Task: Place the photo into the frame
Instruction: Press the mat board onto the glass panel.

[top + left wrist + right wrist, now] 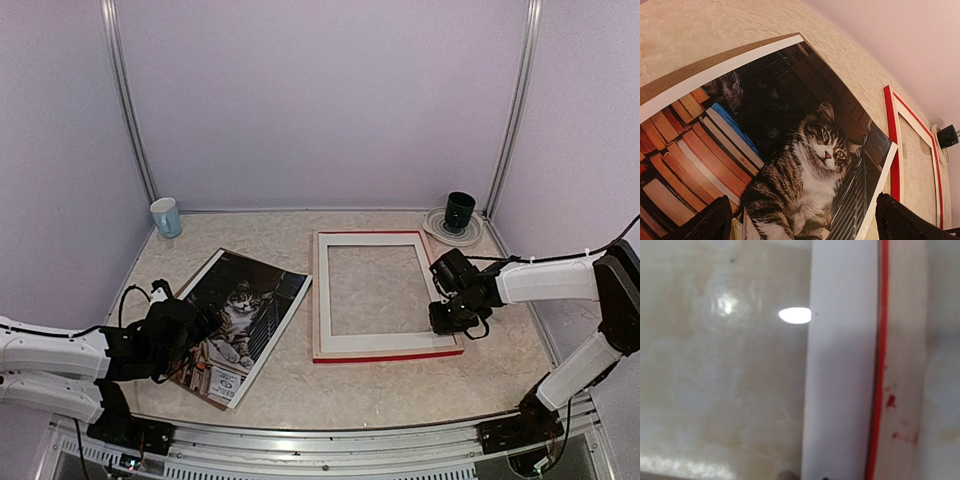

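Observation:
The photo (240, 320), a glossy print of a tabby cat among books, lies tilted on the table at the left. My left gripper (188, 335) hovers over its near-left part. In the left wrist view the photo (790, 150) fills the picture, and both dark fingertips (705, 225) stand far apart above it, open and holding nothing. The frame (388, 355), red-edged with a white mat inside, lies flat in the middle. My right gripper (452, 318) is down on its right rail. The right wrist view shows the frame (905, 365) and the mat (842, 365) very close; the fingers are hidden.
A brown board (690, 75) peeks out from under the print's far edge. A pale blue cup (166, 217) stands at the back left. At the back right, a dark cup (459, 212) sits on a plate (438, 230). Walls close in the back and both sides.

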Controlling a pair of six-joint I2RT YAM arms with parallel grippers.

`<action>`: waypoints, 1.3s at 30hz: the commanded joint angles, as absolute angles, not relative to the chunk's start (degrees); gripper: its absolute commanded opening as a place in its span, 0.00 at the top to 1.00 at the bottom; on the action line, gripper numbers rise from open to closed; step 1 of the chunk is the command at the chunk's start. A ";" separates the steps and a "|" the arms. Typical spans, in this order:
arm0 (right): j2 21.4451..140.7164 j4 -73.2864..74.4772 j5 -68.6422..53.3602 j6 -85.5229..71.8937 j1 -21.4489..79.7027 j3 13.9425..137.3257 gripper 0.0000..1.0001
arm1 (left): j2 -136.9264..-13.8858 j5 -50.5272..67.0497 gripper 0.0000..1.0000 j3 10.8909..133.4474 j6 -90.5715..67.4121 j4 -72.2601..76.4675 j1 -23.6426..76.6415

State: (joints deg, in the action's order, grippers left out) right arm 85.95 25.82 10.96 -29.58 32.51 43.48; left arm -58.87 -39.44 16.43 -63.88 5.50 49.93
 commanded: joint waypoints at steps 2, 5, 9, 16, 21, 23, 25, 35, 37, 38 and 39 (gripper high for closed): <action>87.58 25.21 13.45 -30.15 32.96 43.13 0.81 | -58.67 -40.43 0.01 17.78 -64.01 4.07 50.39; 87.12 25.11 13.16 -30.08 32.96 43.13 0.81 | -58.33 -40.60 0.01 17.75 -64.00 3.96 50.45; 86.12 25.78 12.41 -29.99 32.96 44.12 0.80 | -58.59 -40.64 0.01 18.37 -63.43 3.92 50.43; 81.56 27.76 14.10 -28.60 32.94 48.45 0.68 | -58.80 -40.83 0.01 19.14 -62.94 3.59 50.44; 84.58 28.31 15.25 -27.00 32.83 54.12 0.59 | -59.36 -40.47 0.01 19.49 -62.70 3.73 50.71; 86.40 27.47 15.18 -26.25 32.56 56.66 0.58 | -59.79 -40.58 0.01 19.87 -62.30 3.40 50.79; 88.94 26.82 14.91 -25.32 31.92 59.96 0.60 | -60.27 -40.84 0.01 20.50 -61.61 3.07 50.89; 103.62 23.20 12.45 -22.84 29.71 75.17 0.62 | -65.03 -42.26 0.01 27.91 -54.41 0.18 50.71; 107.41 23.24 10.69 -22.36 29.71 79.06 0.61 | -66.82 -42.04 0.01 30.01 -53.57 -1.56 50.52; 109.23 23.50 10.33 -22.32 29.71 80.83 0.59 | -67.66 -41.60 0.01 30.89 -52.71 -1.69 50.29; 110.86 23.44 10.07 -22.28 29.71 82.28 0.56 | -69.04 -41.19 0.01 31.84 -52.27 -2.59 49.90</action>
State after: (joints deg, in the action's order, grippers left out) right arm 105.82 24.91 12.36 -23.42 30.09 76.82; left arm -65.78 -41.01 28.25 -56.34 0.62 50.54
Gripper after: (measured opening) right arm 0.401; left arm 0.989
